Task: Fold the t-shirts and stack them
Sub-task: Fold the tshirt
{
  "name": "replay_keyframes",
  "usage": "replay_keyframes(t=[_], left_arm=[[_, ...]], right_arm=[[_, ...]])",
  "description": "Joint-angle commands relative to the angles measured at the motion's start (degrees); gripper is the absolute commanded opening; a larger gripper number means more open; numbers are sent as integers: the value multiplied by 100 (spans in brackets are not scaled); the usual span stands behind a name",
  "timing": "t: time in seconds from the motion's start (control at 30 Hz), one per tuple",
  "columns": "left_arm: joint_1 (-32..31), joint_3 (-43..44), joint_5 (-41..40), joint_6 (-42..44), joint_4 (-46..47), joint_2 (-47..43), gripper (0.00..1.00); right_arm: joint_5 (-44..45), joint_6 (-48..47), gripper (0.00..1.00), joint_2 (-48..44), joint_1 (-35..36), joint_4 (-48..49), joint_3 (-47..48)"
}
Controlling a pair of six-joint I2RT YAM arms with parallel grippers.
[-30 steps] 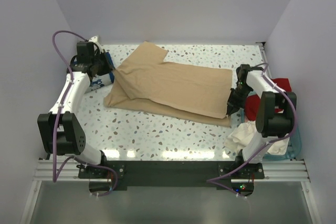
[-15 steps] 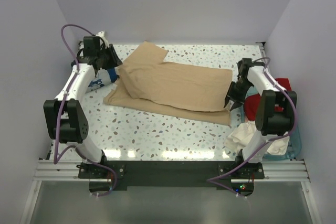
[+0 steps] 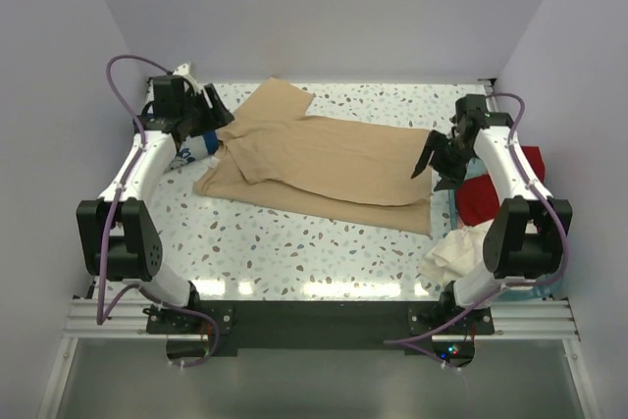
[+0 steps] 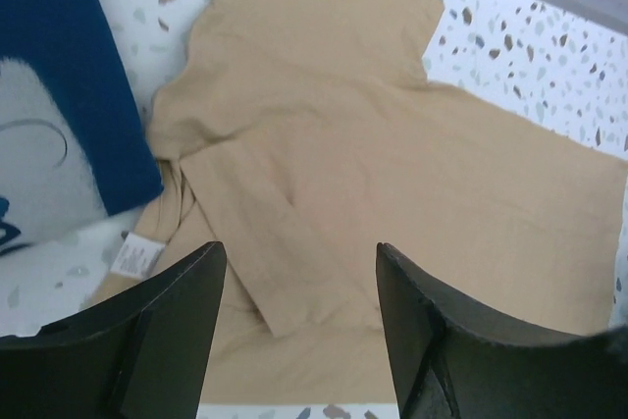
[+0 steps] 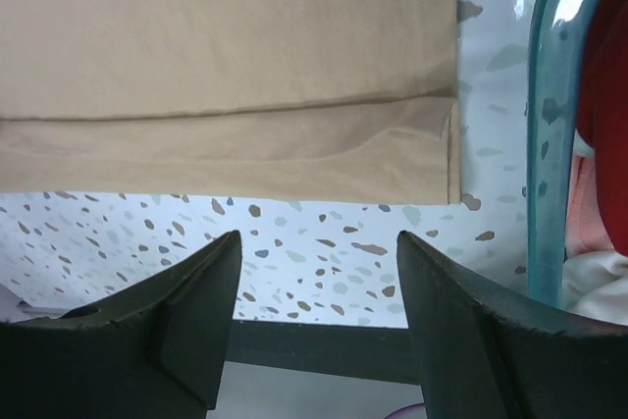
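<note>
A tan t-shirt point(image 3: 324, 159) lies folded lengthwise across the speckled table, one sleeve pointing toward the back. My left gripper point(image 3: 222, 125) hovers open over its left end, nothing between the fingers; its wrist view shows the tan t-shirt point(image 4: 392, 144) below the left gripper point(image 4: 299, 262). A navy t-shirt with a white print point(image 4: 59, 95) lies folded beside it, at the table's left edge point(image 3: 188, 149). My right gripper point(image 3: 432, 166) stands open above the tan shirt's right end point(image 5: 226, 46); only table shows between the right gripper's point(image 5: 319, 247) fingers.
A teal basket point(image 5: 545, 144) sits at the right edge, holding a red t-shirt point(image 3: 491, 198) and a cream-white t-shirt point(image 3: 456, 252) that spills over its near side. Walls close in on the left, back and right. The front rail point(image 3: 314, 316) runs between the arm bases.
Both grippers went from shut on the tan shirt's ends to open and let it go. The right one rose and drew back a little; the folded layer settled flat.
</note>
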Motion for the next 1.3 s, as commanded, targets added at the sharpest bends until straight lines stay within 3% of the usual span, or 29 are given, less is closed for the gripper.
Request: replay_keyframes(t=[0.0, 0.13, 0.63, 1.03, 1.27], left_arm=[[-14, -651, 87, -196, 351, -496, 68], [-14, -1503, 140, -284, 527, -743, 68], [-14, -2700, 307, -495, 1168, -524, 70], [-5, -3122, 140, -399, 1230, -646, 70], [-14, -3412, -53, -267, 1125, -927, 70]], right_arm=[[-339, -36, 68, -392, 101, 193, -531], [-366, 25, 68, -498, 452, 421, -1128], [171, 149, 66, 20, 901, 1159, -1806], [610, 280, 66, 784, 892, 1353, -928], [1015, 737, 66, 732, 638, 1327, -576]])
